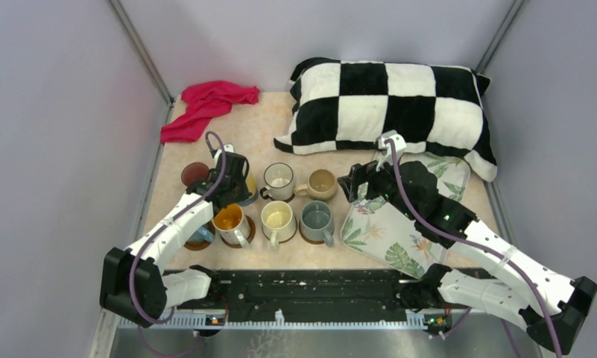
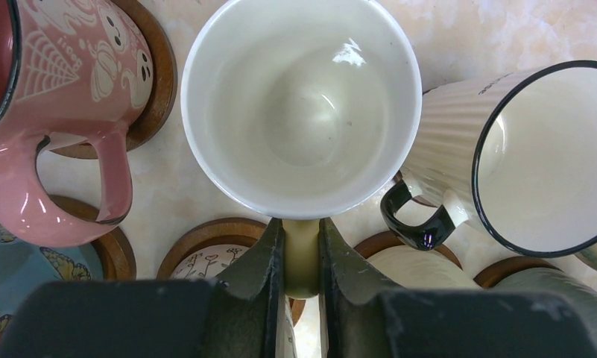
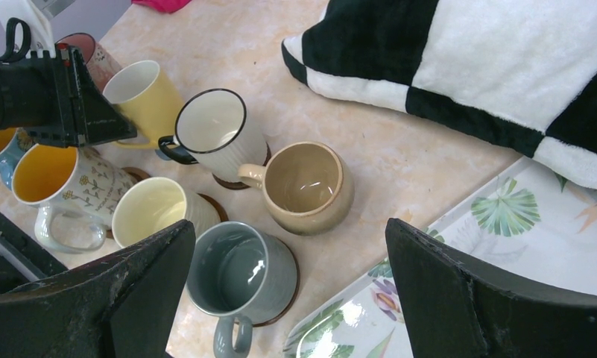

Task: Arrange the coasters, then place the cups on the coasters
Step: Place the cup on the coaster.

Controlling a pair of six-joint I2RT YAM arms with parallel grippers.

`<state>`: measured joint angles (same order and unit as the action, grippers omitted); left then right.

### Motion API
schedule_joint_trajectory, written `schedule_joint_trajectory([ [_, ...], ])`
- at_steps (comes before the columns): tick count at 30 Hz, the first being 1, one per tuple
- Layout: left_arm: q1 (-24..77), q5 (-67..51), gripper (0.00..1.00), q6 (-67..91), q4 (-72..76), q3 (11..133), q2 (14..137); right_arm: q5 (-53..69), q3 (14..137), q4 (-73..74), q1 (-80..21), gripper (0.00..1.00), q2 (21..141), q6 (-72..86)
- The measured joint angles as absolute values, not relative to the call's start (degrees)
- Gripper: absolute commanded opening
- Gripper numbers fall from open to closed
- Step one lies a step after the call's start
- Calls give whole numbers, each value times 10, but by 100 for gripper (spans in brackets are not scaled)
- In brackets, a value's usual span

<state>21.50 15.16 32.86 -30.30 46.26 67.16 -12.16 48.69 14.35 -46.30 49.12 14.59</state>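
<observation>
left gripper [image 2: 301, 253]: pinching the yellow mug's [image 2: 302, 104] handle
yellow mug: upright, handle toward near table [image 3: 399, 149] edge; back row, left half, between pink mug [image 2: 49, 112] and ribbed white mug [image 2: 519, 149]
right gripper [image 3: 289, 231]: spread wide, empty

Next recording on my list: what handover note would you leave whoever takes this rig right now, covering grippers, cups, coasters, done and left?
Left gripper: shut on the handle of the yellow cup, back row; what lies under it is hidden.
Right gripper: open, empty, at the edge of the leaf-print tray.
Done: pink cup, white ribbed cup, floral cup, cream cup, grey cup and blue cup each stand on a coaster.
Left: set the yellow cup on a coaster and release; check the tan cup, under which no coaster shows.
</observation>
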Motion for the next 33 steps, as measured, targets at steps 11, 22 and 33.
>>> schedule_joint_trajectory([
  [11, 222, 166, 0, 328, -279, 463, 704, -122, 487, 143, -463, 99, 491, 146],
  [22, 223, 176, 0, 324, -280, 467, 716, -124, 487, 143, -463, 99, 491, 146],
  [33, 224, 177, 1, 324, -283, 478, 729, -124, 487, 143, -463, 99, 491, 146],
])
